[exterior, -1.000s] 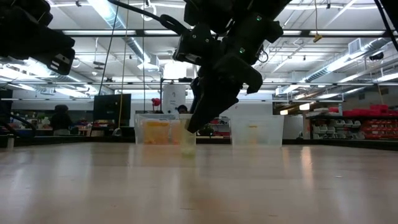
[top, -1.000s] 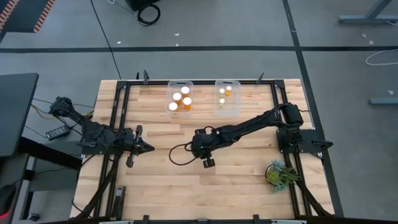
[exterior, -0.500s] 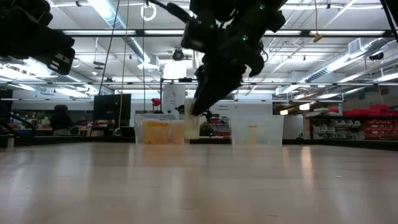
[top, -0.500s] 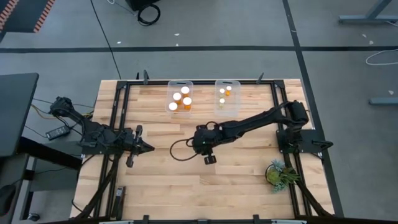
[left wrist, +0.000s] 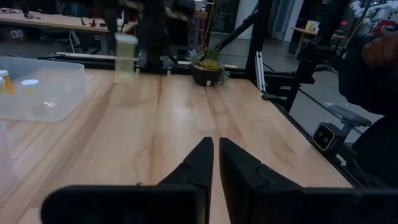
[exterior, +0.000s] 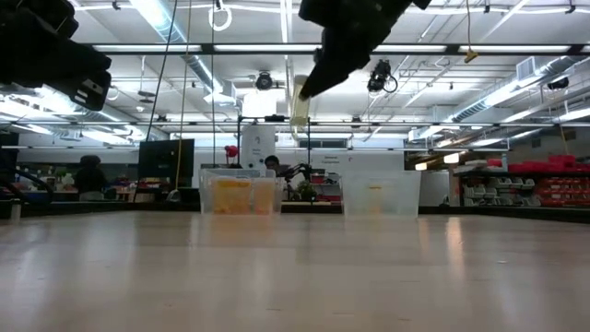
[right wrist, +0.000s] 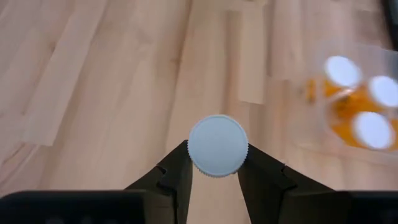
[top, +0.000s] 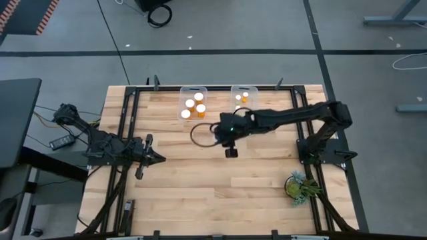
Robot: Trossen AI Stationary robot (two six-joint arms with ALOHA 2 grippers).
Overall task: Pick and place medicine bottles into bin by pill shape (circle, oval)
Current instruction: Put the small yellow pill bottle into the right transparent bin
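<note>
I'm looking at the wooden table [top: 200, 180] first, its dark frame running round the edges. At the far side sit two clear bins: the left bin [top: 193, 103] with four white-capped medicine bottles [top: 199, 97] inside, and the right bin [top: 243, 105] with a few smaller ones [top: 238, 108] (I cannot count them surely). A small potted plant [top: 299, 185] stands at the near right corner, well apart from everything else.

My right arm reaches in from the right edge toward the middle of the table, a cable loop [top: 200, 133] hanging beside it. The right gripper [right wrist: 217, 163] is clenched on a bottle with a white cap [right wrist: 218, 145], both fingers [right wrist: 177, 177] pressed against the bottle's body below the cap. In the low view that bottle [exterior: 300, 104] hangs high above the tabletop, above and between the two bins. Nothing stands between it and the bins.

The left gripper [left wrist: 216, 149] waits at the left side of the table, its jaws closed together and holding nothing.
</note>
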